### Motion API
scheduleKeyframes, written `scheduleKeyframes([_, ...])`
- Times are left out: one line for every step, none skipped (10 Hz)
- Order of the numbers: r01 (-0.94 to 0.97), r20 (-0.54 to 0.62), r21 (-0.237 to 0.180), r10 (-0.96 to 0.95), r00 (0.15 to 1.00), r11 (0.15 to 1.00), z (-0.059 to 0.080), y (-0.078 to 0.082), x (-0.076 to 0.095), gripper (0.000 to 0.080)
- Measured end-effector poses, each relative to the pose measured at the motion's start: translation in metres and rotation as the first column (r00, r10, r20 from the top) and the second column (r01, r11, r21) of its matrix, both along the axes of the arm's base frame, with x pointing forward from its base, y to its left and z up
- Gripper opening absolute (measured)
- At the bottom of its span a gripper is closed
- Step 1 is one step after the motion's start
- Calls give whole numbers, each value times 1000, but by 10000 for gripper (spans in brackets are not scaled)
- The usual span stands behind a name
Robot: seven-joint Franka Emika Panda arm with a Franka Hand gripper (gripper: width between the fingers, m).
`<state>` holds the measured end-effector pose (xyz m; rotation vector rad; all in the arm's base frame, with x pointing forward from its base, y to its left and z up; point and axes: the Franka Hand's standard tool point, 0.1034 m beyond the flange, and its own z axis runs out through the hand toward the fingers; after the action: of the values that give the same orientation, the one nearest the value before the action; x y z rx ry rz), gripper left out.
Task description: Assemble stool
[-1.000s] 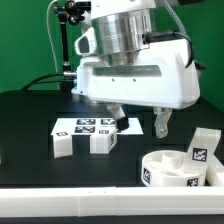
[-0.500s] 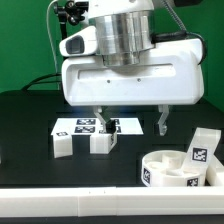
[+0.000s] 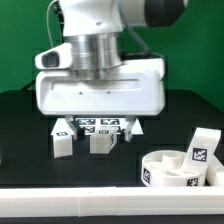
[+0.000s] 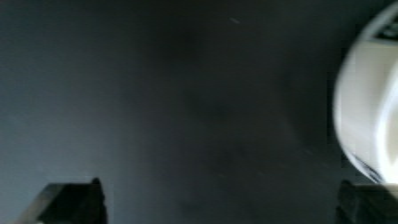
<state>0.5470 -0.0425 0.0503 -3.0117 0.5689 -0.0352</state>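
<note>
A green backdrop [image 3: 20, 40] stands behind the black table [image 3: 22, 130]; a long white rail [image 3: 60, 206] lines its front edge.

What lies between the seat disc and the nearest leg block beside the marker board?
Nothing: the exterior view shows only bare black table between the seat disc and that leg block.

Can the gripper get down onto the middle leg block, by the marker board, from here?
Not straight down: the gripper hangs over bare table, off that leg block, jaws wide open, nothing between. The neighbouring leg block sits near one fingertip and might be bumped.
</note>
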Motion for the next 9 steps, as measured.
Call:
scheduleKeyframes([7,-12,4,-7,1000,1000,-1,-3,-3,649])
scheduleKeyframes([1,-33,18,0,999,1000,0,0,-2,649])
scheduleKeyframes([1,-30,16,0,1000,1000,0,0,-1,649])
scheduleKeyframes([0,-52,27,2,999,1000,-1,1,-4,649])
scheduleKeyframes([18,-140,70,-8,990,997,-2,0,-11,649])
scheduleKeyframes([57,-198,83,-40,979,995,-4,-9,-17,649])
scheduleKeyframes([79,-286,93,-50,957,992,-5,-9,-27,649])
scheduleKeyframes([92,-334,111,-50,941,990,-6,-8,-35,649])
scheduleKeyframes([102,-402,135,-39,915,986,-8,-5,-46,649])
